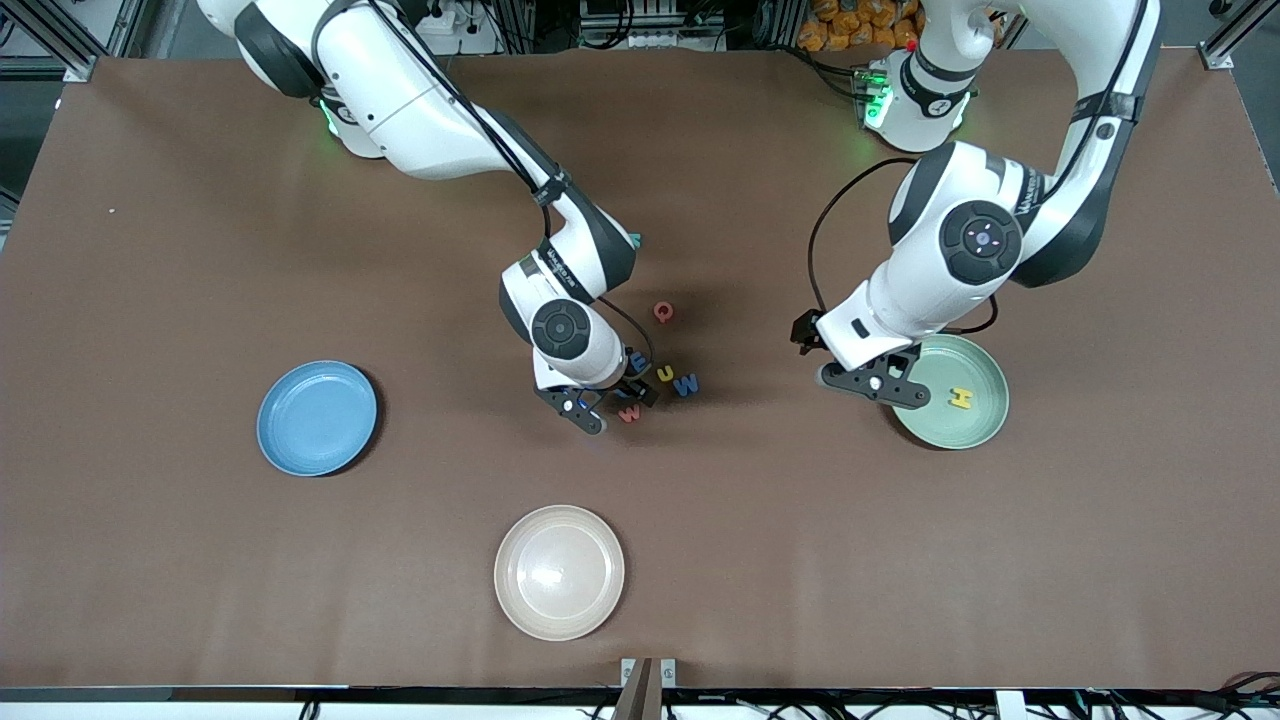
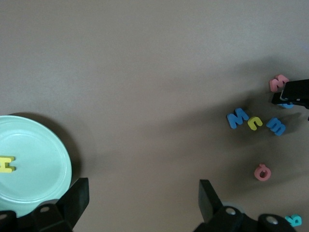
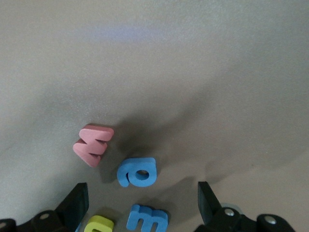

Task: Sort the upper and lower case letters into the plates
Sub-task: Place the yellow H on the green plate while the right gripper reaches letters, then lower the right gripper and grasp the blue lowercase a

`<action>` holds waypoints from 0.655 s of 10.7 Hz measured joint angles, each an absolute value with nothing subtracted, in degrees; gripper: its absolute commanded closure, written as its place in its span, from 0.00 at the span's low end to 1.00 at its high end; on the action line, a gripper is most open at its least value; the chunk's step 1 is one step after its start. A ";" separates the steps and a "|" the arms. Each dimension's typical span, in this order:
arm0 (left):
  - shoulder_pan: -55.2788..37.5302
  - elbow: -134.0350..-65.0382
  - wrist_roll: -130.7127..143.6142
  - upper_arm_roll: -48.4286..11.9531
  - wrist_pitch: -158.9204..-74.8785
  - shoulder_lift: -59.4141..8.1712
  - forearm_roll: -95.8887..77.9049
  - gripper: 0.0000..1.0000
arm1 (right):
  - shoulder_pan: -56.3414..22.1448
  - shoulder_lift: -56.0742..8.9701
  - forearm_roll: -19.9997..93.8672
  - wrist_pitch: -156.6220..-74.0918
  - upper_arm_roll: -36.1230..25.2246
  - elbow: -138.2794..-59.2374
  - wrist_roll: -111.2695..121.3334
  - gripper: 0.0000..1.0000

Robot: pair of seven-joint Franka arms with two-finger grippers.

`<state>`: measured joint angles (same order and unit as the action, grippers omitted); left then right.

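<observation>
Over the letters (image 1: 660, 385), right gripper (image 1: 608, 402), jaws apart
Left gripper (image 1: 873, 385) spread at the green plate (image 1: 975, 425) holding a yellow H (image 1: 961, 398)

A robotics lab is showing here. Two white arms (image 1: 480, 130) are standing bolted at one edge of a brown-covered table (image 1: 200, 550), their bases glowing green. Aluminium framing (image 1: 60, 40) is running along the table's corners, and black cables (image 1: 830, 70) are trailing between the bases toward power strips (image 1: 640, 15) at the edge where the arms stand. More wiring is hanging along the edge nearest the front camera. Foam letters (image 1: 662, 312) and plates (image 1: 317, 418) are lying laid out on the table like test props, not household things.
</observation>
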<state>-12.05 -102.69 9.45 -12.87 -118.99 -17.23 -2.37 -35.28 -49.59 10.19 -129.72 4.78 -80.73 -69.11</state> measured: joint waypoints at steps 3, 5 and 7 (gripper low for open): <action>-12.03 -102.69 9.45 -12.45 -120.08 -18.21 -2.40 0.00 | -35.31 -50.10 10.19 -129.72 4.74 -80.59 -69.11 0.00; -12.04 -102.69 9.45 -12.45 -120.13 -18.35 -2.41 0.00 | -35.45 -50.40 10.19 -129.74 4.75 -80.53 -69.11 0.00; -12.04 -102.69 9.45 -12.43 -120.25 -18.36 -2.41 0.00 | -35.47 -50.68 10.19 -129.75 4.74 -80.26 -69.11 0.00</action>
<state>-12.04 -102.69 9.45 -12.43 -120.25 -18.36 -2.41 -35.47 -50.68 10.19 -129.75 4.74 -80.26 -69.11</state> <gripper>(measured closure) 0.000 0.000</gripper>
